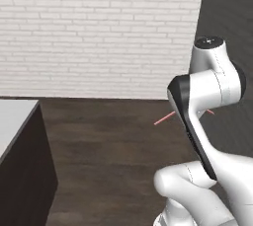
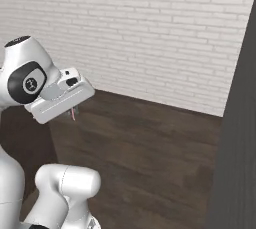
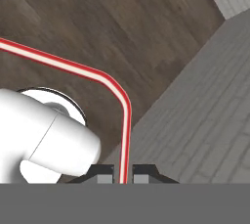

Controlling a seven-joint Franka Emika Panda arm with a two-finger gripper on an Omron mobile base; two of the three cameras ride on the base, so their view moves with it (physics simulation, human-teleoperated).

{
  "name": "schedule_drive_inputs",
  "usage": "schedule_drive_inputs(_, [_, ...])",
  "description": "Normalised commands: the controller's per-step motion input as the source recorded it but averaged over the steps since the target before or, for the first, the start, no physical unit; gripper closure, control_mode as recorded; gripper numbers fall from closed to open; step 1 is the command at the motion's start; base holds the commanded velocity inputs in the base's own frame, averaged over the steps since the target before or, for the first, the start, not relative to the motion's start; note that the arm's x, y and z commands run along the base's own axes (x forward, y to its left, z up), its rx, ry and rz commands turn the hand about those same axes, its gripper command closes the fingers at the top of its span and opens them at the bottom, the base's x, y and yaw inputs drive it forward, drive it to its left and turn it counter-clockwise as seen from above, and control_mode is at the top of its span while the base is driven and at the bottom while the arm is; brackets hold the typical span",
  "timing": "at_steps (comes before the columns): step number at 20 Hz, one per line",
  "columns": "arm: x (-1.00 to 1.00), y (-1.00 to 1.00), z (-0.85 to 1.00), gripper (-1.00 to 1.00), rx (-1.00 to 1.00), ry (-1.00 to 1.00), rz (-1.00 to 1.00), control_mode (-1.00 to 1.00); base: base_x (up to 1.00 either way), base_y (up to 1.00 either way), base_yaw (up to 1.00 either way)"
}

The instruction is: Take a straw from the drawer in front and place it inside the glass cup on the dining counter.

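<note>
The straw [image 3: 93, 73] is red with a pale pink-white stripe down its middle (in the left base view it reads as a plain pinkish-red line). The gripper [image 3: 122, 173] has dark finger tips with grey pads. The floor [image 1: 113, 136] is dark-brown wood planking. The brick wall [image 2: 150, 38] is white with pale grey joints. The dining counter [image 1: 15, 116] has a white top over a dark-brown base.
</note>
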Motion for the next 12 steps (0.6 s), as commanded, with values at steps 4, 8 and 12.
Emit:
schedule_drive_inputs(4, [0.0, 0.0, 0.0, 1.0, 0.0, 0.0, 0.0, 1.0, 1.0, -0.34, 0.32])
schedule_drive_inputs(8, [0.0, 0.0, 0.0, 1.0, 0.0, 0.0, 0.0, 1.0, 1.0, -0.35, 0.33])
schedule_drive_inputs(12, [0.0, 0.0, 0.0, 1.0, 0.0, 0.0, 0.0, 1.0, 1.0, -0.37, 0.34])
